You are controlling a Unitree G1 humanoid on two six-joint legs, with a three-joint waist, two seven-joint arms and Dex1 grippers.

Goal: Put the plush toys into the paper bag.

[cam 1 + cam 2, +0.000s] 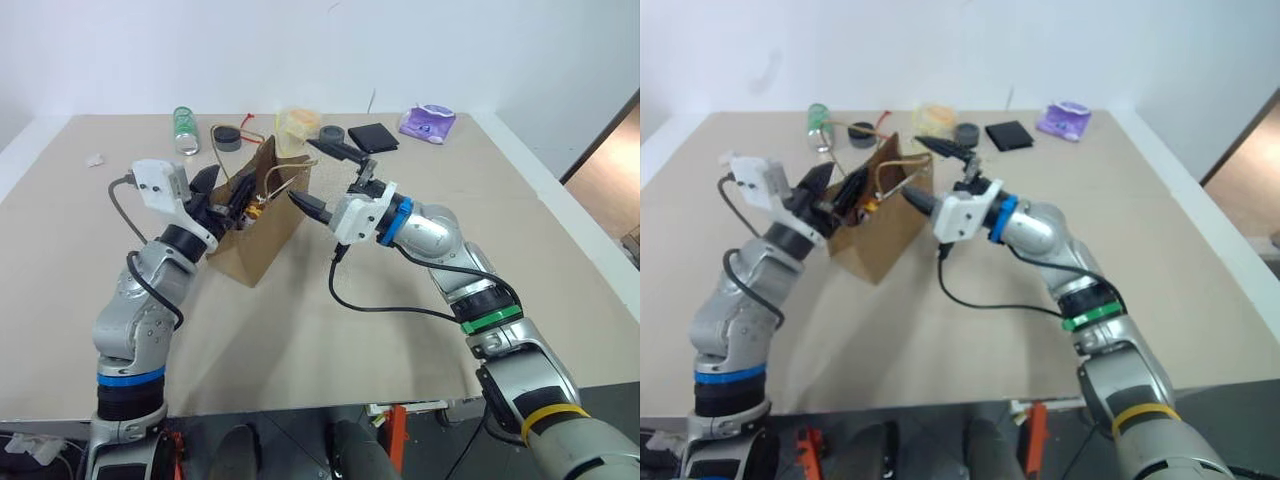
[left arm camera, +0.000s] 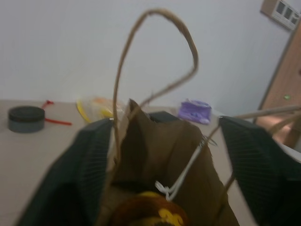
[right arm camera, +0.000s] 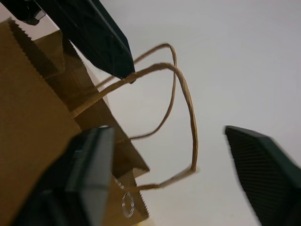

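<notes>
Both grippers spread wide, gripping nothing: left gripper (image 1: 222, 190) at the mouth of the paper bag (image 1: 262, 232), right gripper (image 1: 330, 178) beside its cord handles (image 3: 181, 101). Bag upright mid-desk (image 1: 330, 330), brown-and-yellow plush toys (image 2: 149, 212) inside. Packing likely done; next, closing the right gripper on the handles.

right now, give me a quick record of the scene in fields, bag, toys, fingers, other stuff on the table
paper bag: upright on the table, mouth open, cord handles up
plush toys: brown monkey inside the bag; white egg toy cannot be made out
left gripper: fingers open at the bag's mouth
right gripper: fingers open beside the bag's handles
far edge: green bottle, tape rolls, black wallet, purple packet
</notes>
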